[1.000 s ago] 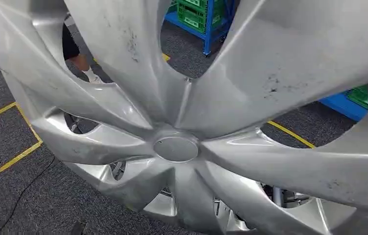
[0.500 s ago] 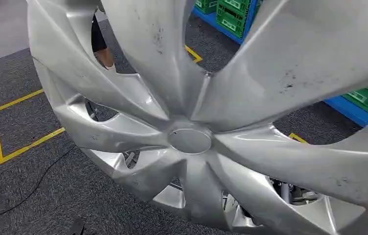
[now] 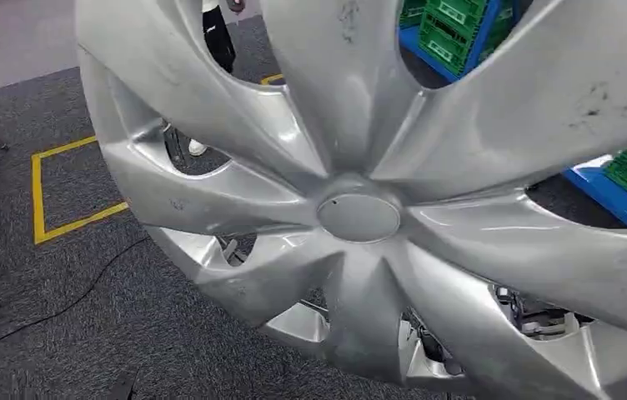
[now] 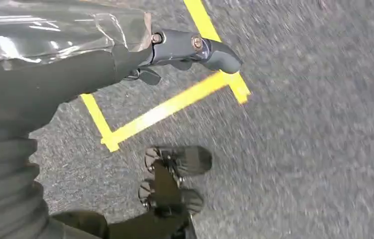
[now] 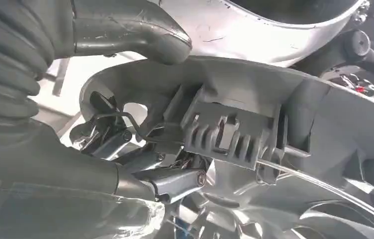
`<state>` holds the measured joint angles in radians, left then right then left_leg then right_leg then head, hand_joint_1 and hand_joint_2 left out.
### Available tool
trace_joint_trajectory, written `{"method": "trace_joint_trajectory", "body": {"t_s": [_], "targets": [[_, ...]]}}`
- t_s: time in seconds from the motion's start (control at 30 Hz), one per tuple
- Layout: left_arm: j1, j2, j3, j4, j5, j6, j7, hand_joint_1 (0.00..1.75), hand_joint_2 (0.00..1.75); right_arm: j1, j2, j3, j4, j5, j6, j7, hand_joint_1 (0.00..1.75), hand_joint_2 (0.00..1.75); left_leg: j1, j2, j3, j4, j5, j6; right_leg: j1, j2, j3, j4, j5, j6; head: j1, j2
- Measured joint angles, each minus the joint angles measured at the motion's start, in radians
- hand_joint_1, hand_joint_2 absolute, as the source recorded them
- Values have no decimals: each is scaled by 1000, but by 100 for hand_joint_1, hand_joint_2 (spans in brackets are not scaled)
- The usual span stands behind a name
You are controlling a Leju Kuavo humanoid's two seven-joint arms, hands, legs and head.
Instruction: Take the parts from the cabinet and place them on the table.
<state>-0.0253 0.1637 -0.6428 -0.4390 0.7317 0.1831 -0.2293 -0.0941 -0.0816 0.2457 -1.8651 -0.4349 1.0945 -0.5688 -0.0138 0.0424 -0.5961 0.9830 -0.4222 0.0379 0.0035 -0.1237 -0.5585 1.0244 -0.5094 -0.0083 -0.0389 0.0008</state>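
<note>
up close: scuffed silver hubcap (image 3: 360, 217), round centre cap; right robot hand (image 5: 125, 99) grips rim.

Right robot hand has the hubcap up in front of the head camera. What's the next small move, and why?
Probably keep carrying it, held steady: the hubcap is gripped at its rim by the right robot hand, and around it there is carpet with yellow tape and a metal leg frame at the left edge. The left robot hand holds nothing.

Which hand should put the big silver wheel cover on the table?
Right. The right hand already grips the wheel cover at its rim; the left hand hangs over the floor holding nothing.
</note>
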Motion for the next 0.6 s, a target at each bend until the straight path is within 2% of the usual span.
{"method": "trace_joint_trajectory", "body": {"t_s": [0.03, 0.07, 0.1, 0.13, 0.17, 0.2, 0.23, 0.27, 0.3, 0.33, 0.37, 0.4, 0.47, 0.5, 0.53, 0.57, 0.6], "targets": [[1, -2, 3, -5, -2, 0, 1, 0, 175, 0, 0, 0, 1, 3, 0, 0, 175, 175, -3, -13, 9, -12, 3, 2, -4, 55, -5, 28, -13, -1, 5, 0], [-4, -2, 5, -7, -7, 0, 2, 0, 175, 0, 0, -1, 1, 2, 0, -2, 175, 175, -2, -26, 11, -11, 10, 9, -6, 92, -33, 88, -41, -6, 2, 0], [-7, -2, 8, -9, -9, 0, 2, 0, 175, 2, 0, -1, 1, 2, 0, -2, 175, 175, 0, -44, 11, -11, 10, 9, -10, 113, -75, 174, -72, -8, 8, 0], [-6, -2, 12, -11, -9, 0, 2, 0, 175, 5, 0, -2, 1, 2, 2, -3, 175, 175, 0, -61, 11, -11, 10, 9, -13, 119, -118, 252, -96, -5, 9, 0], [-4, -3, 15, -12, -10, 0, 2, 0, 175, 6, 0, -2, 3, 3, 2, -3, 175, 175, 0, -76, 11, -9, 9, 8, -15, 120, -147, 298, -103, 0, 8, 0], [-1, -3, 17, -12, -10, 0, 2, 0, 175, 7, 0, -2, 4, 3, 2, -3, 175, 175, 2, -91, 11, -7, 8, 7, -17, 120, -152, 293, -90, 10, 9, 0], [1, -5, 18, -12, -10, 0, 2, 0, 175, 7, 0, -2, 4, 3, 2, -3, 175, 175, 4, -108, 11, -4, 6, 3, -22, 120, -135, 242, -59, 24, 8, 0], [3, -5, 19, -14, -10, 0, 2, 0, 175, 6, 0, -2, 4, 3, 2, -4, 175, 175, 8, -124, 11, 2, 3, -2, -26, 123, -98, 154, -17, 38, 8, 0], [4, -5, 20, -16, -12, 1, 2, 0, 175, 6, 0, -2, 4, 3, 3, -5, 175, 175, 11, -138, 10, 12, -3, -10, -33, 139, -53, 57, 23, 50, 9, 0], [6, -3, 24, -18, -17, 5, 3, 0, 175, 5, 0, -2, 5, 3, 5, -7, 175, 175, 12, -150, 2, 23, -9, -19, -36, 178, -37, 20, 33, 48, 10, 0], [7, -3, 28, -19, -21, 6, 6, 0, 175, 5, 3, -2, 5, 3, 5, -7, 175, 175, 8, -160, -6, 35, -16, -28, -33, 177, -31, 12, 36, 32, 13, 0], [12, -2, 30, -21, -22, 6, 6, 0, 175, 6, 3, -2, 6, 3, 5, -9, 175, 175, 10, -165, -11, 33, -14, -31, -28, 168, -35, 17, 36, 20, 11, 0], [19, 1, 31, -23, -24, 7, 7, 0, 175, 4, 6, -2, 6, 3, 5, -10, 175, 175, 15, -171, -14, 30, -13, -38, -21, 159, -35, 17, 36, 8, 11, 0], [21, 1, 31, -23, -25, 7, 7, 0, 175, 3, 7, -2, 6, 3, 5, -10, 175, 175, 16, -173, -14, 30, -13, -39, -22, 155, -35, 17, 37, 7, 11, 0], [24, 4, 32, -23, -26, 7, 7, 0, 175, 2, 10, -2, 6, 2, 5, -10, 175, 175, 18, -172, -15, 36, -17, -42, -33, 145, -32, 12, 40, 0, 12, 0], [29, 2, 33, -25, -26, 7, 7, 0, 175, -1, 12, -2, 6, 2, 5, -11, 175, 175, 13, -121, -27, 58, -30, -46, -29, 140, -29, 11, 38, -3, 11, 0], [28, 5, 34, -26, -27, 7, 7, 0, 175, -2, 16, -2, 6, 2, 5, -11, 175, 175, 15, -85, -47, 102, -56, -51, -27, 132, -27, 11, 36, -7, 0, 0]]}}
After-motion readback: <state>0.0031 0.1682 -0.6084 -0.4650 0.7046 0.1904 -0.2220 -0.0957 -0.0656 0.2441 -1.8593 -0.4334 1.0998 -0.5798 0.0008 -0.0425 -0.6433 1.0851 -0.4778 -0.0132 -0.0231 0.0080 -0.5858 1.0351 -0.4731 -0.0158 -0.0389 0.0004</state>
